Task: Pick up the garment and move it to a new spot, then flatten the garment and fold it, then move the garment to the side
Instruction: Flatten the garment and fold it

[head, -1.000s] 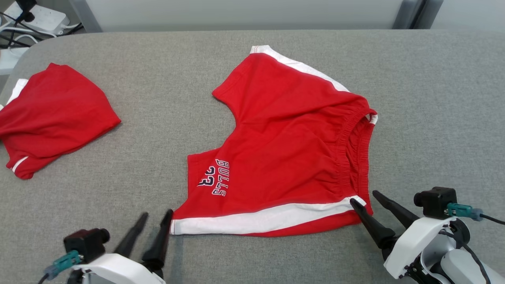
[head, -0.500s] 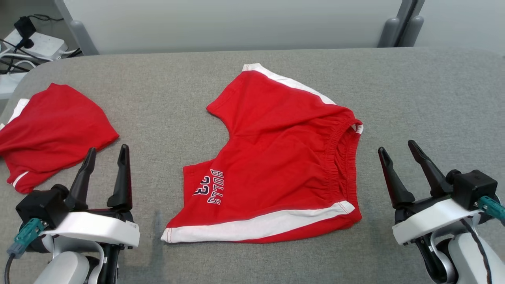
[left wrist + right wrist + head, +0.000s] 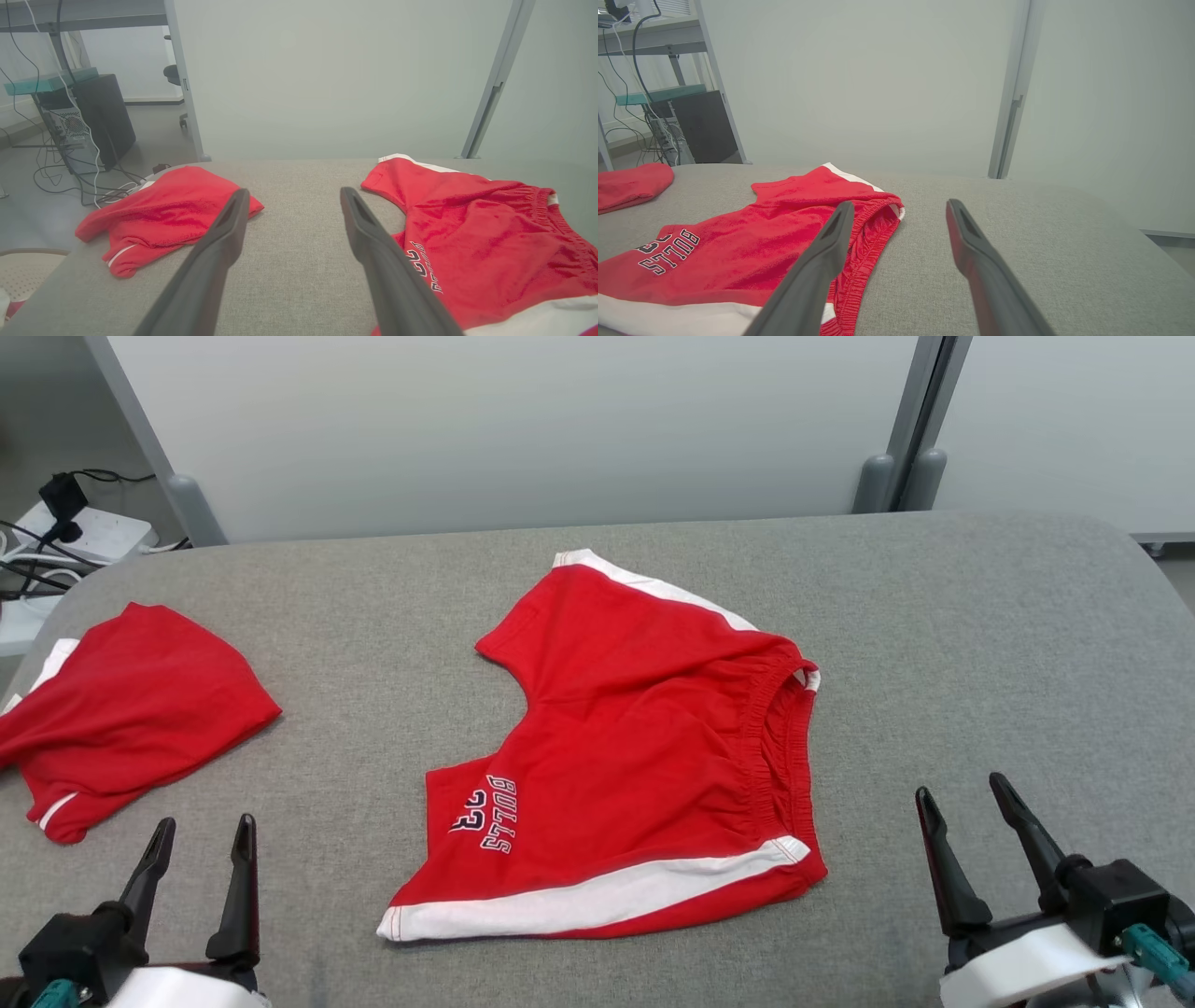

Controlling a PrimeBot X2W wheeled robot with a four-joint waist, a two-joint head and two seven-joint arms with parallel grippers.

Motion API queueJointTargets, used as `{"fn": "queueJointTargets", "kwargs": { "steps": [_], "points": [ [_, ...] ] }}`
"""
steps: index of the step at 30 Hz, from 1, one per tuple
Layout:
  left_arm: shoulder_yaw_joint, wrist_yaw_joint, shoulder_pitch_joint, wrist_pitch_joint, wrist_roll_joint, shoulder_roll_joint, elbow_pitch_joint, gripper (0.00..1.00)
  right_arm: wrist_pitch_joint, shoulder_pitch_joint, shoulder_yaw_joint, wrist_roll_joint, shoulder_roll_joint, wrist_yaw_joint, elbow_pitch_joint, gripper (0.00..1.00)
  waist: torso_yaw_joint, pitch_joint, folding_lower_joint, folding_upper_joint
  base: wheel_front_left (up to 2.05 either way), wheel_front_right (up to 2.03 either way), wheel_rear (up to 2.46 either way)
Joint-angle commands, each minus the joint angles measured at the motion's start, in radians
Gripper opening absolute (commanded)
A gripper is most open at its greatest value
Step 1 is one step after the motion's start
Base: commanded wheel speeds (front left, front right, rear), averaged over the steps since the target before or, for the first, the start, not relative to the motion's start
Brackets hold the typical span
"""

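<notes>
Shorts (image 3: 644, 756) mid table (image 3: 952, 625), 2nd garment (image 3: 131, 719) left (near edge).

A: What does the left gripper (image 3: 206, 823) look like?
B: Two long black fingers (image 3: 241, 896), tapering to points, on a white shell (image 3: 187, 989), with a black block (image 3: 75, 952) beside them.
A: And the right gripper (image 3: 960, 787)?
B: Same build. A teal connector (image 3: 1153, 952) plugs into its black block, and each finger carries a shallow groove on the inner face near the tip.
</notes>
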Motion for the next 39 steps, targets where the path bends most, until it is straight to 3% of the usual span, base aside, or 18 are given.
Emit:
{"fn": "queueJointTargets", "kwargs": {
  "steps": [1,4,12,32,39],
  "points": [
    [0.052,-0.017,-0.025,-0.010,-0.005,0.037,-0.023,1.00,-0.014,-0.002,0.020,0.000,-0.007,0.004,-0.031,1.00,0.004,-0.016,0.0000,0.0000,0.00,0.00,0.00],
    [0.093,-0.063,0.007,-0.010,-0.026,0.031,-0.023,1.00,-0.014,0.031,0.025,0.003,-0.007,0.004,-0.040,1.00,0.009,-0.028,0.0000,0.0000,0.00,0.00,0.00],
    [0.141,-0.123,0.033,-0.010,-0.031,0.004,0.004,1.00,-0.015,0.074,0.047,-0.003,0.015,0.004,-0.051,1.00,0.007,-0.045,0.0000,0.0000,0.00,0.00,0.00],
    [0.149,-0.143,0.032,-0.010,-0.016,-0.017,0.026,1.00,-0.015,0.080,0.063,0.009,0.031,0.004,-0.055,1.00,0.014,-0.044,0.0000,0.0000,0.00,0.00,0.00],
    [0.090,-0.165,0.019,0.032,-0.007,-0.025,0.027,1.00,-0.015,0.071,0.068,0.026,0.033,0.004,-0.056,1.00,0.024,-0.031,0.0000,0.0000,0.00,0.00,0.00]
  ]
}}
